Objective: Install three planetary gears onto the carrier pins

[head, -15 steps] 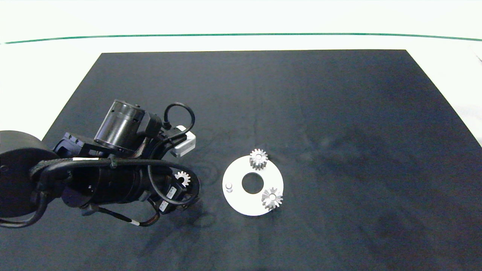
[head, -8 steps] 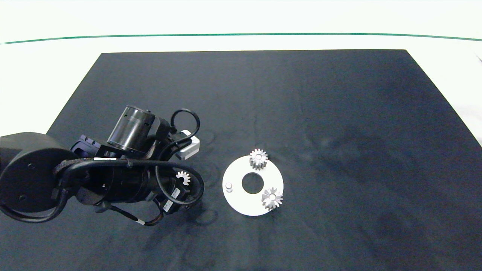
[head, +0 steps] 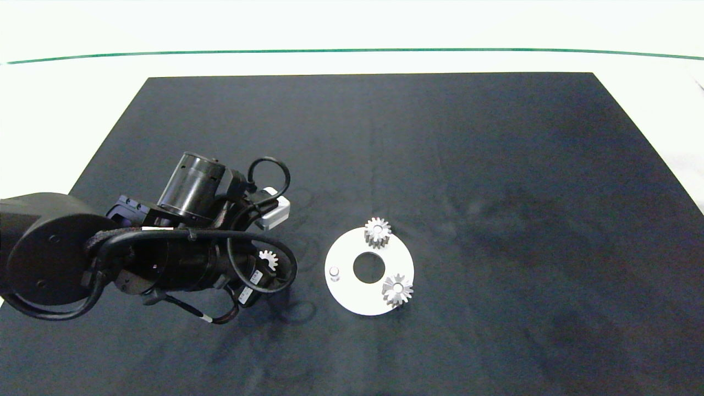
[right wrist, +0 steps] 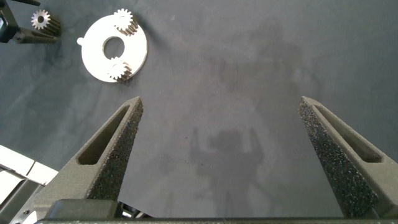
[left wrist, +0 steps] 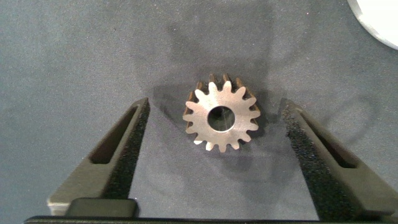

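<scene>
A white disc [head: 352,297] lies on the dark mat. Two planetary gears [head: 378,232] [head: 396,290] sit on its far and near-right carrier pins. The left pin [head: 334,272] stands bare. A third silver gear [head: 268,259] lies flat on the mat left of the disc, under my left arm [head: 181,258]. In the left wrist view this gear [left wrist: 221,119] rests between the fingers of my left gripper [left wrist: 216,109], which is open, with gaps on both sides. My right gripper [right wrist: 221,102] hangs open and empty above bare mat, far from the disc [right wrist: 93,56].
The black mat [head: 440,165] covers most of the white table [head: 55,110]. A green line [head: 352,50] runs along the far side. The disc's edge [left wrist: 379,18] shows in a corner of the left wrist view.
My left arm has shifted a little toward the far side and the right over the loose gear. The gear, the disc and its two gears have not moved.
</scene>
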